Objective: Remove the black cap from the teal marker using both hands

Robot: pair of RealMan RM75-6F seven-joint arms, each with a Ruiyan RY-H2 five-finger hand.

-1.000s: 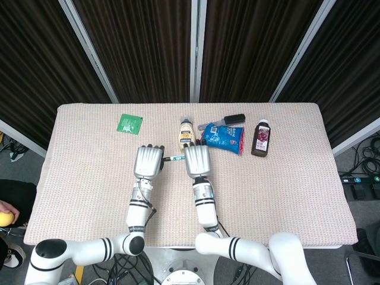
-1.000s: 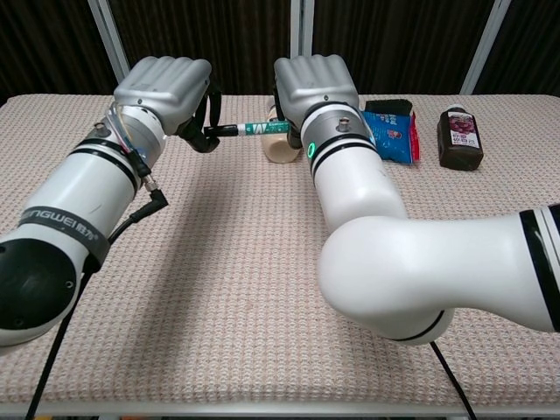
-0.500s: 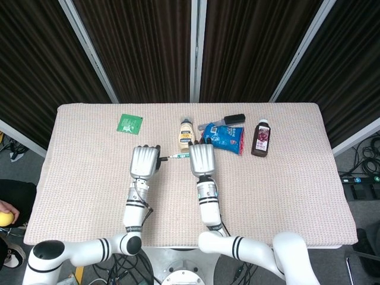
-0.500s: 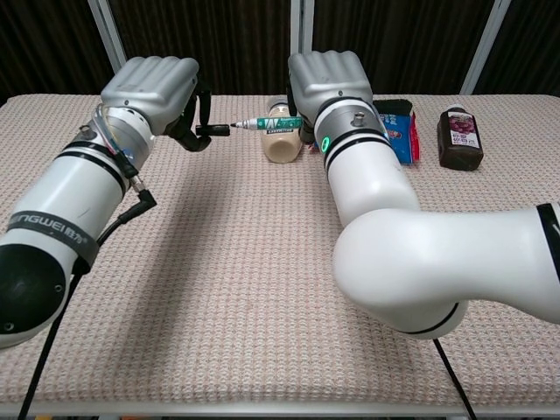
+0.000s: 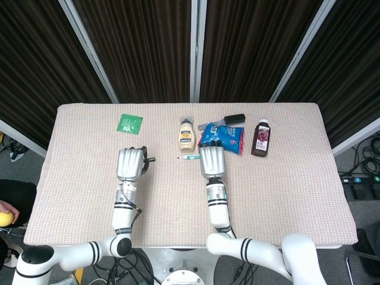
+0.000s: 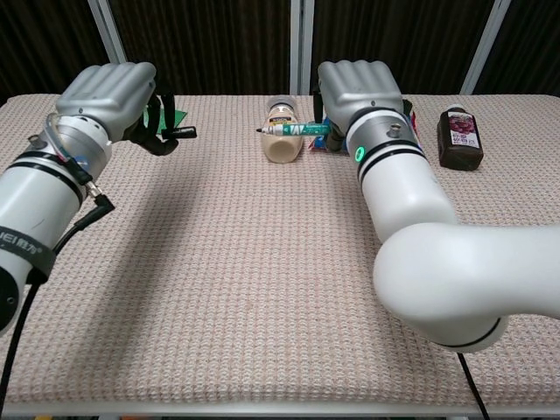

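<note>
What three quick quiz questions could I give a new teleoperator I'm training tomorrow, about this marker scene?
1. True or false: the black cap is still on the teal marker.
2. Which hand holds the marker?
3. What lies right behind the marker's tip: A) green packet, B) pale squeeze bottle, C) dark juice bottle?

Key: 1. False; the left hand holds the cap apart. 2. The right hand. 3. B.
</note>
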